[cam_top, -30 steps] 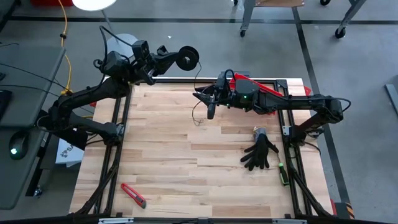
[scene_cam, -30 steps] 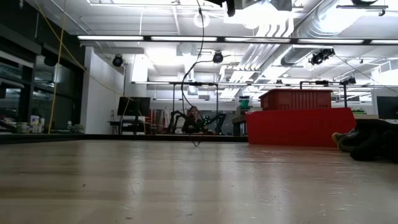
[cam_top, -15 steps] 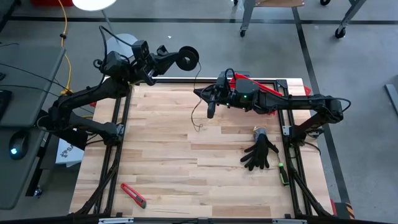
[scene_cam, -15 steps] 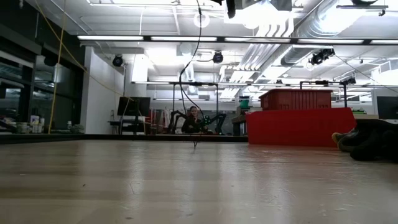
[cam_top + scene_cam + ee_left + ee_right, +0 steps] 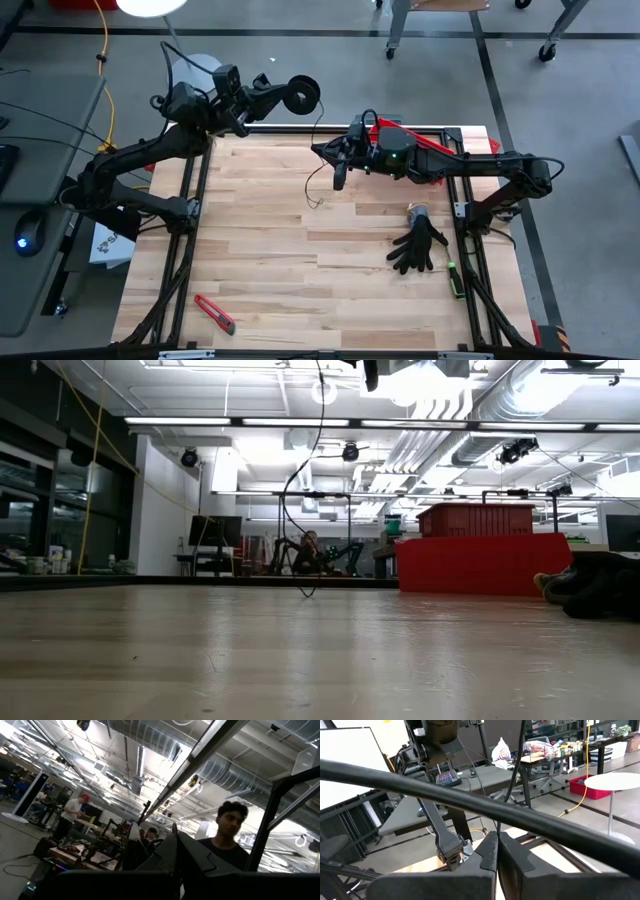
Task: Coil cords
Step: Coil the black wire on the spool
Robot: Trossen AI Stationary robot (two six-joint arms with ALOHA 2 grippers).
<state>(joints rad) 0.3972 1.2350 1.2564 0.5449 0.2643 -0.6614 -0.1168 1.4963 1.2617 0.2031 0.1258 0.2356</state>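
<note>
Right gripper (image 5: 338, 172) pinched closed on cord (image 5: 318, 185), near spool (image 5: 303, 94); left gripper (image 5: 290, 93) closed, holding spool.

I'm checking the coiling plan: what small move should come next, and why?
Probably the right gripper, shut on the cord, should carry it toward the spool held up by the left gripper, because the cord's tail hangs loose down to the table.

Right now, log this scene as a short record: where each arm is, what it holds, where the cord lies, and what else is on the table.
left gripper: raised beyond the table's far edge, fingers shut on the spool
right gripper: over the table's far middle, fingers shut on the cord
cord: hangs from the spool, loose end on the table
other items: black glove, red cutter
</note>
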